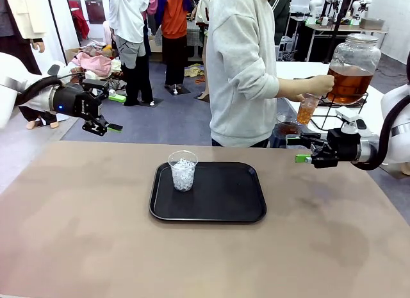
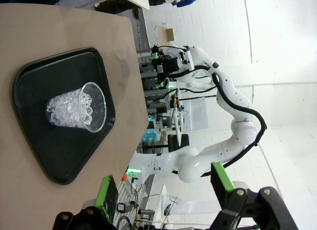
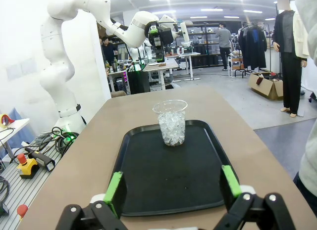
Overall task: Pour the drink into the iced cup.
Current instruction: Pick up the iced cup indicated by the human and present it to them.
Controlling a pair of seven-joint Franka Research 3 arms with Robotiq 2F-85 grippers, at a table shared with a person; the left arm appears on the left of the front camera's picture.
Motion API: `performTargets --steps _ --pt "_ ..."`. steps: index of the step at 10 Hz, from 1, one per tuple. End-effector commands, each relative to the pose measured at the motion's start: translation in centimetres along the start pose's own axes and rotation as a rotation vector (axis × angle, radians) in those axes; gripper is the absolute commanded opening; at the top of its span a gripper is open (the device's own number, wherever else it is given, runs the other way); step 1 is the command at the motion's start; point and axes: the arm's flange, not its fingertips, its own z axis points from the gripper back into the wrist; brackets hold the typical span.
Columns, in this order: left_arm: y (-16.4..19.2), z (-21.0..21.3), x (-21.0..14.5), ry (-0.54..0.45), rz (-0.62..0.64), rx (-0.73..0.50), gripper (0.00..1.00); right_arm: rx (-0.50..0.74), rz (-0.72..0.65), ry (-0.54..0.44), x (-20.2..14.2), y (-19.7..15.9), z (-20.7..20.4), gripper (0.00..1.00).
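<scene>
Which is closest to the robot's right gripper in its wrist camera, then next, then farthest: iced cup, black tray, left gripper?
1. The black tray, just ahead of the right gripper.
2. The iced cup, on the tray's far half.
3. The left gripper, raised, far beyond the cup.

Matt, mottled brown counter (image 1: 77, 234) carrying a smooth black plastic tray (image 1: 237, 202) with a faint sheen. On it, a clear plastic cup (image 1: 172, 166) of glassy ice (image 1: 184, 176). Upper right, a glossy glass jar (image 1: 355, 54) with metal lid (image 1: 362, 38), holding translucent amber drink (image 1: 349, 86).
</scene>
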Motion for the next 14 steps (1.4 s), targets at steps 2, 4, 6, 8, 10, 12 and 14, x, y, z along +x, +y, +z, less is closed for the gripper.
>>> performTargets --steps 2,4,6,8,10,12,14 --pt "-0.26 -0.07 -0.19 -0.007 -0.001 -0.009 1.00 -0.004 0.004 0.008 0.32 -0.14 -0.02 1.00" --pt "-0.26 -0.07 -0.19 -0.007 -0.001 -0.009 1.00 -0.004 0.004 0.008 0.32 -0.14 -0.02 1.00" --pt "-0.26 -0.07 -0.19 -0.007 -0.001 -0.009 1.00 -0.004 0.004 0.008 0.32 -0.14 -0.02 1.00" --pt "-0.26 -0.07 -0.19 -0.007 -0.001 -0.009 1.00 -0.004 0.004 0.008 0.32 -0.14 -0.02 1.00" --pt "-0.26 -0.07 -0.19 -0.007 -0.001 -0.009 1.00 -0.004 0.004 0.008 0.32 -0.14 -0.02 1.00" --pt "-0.26 -0.07 -0.19 -0.007 -0.001 -0.009 1.00 -0.004 0.004 0.008 0.32 -0.14 -0.02 1.00" --pt "-0.26 -0.07 -0.19 -0.007 -0.001 -0.009 1.00 -0.004 0.004 0.008 0.32 -0.14 -0.02 1.00"
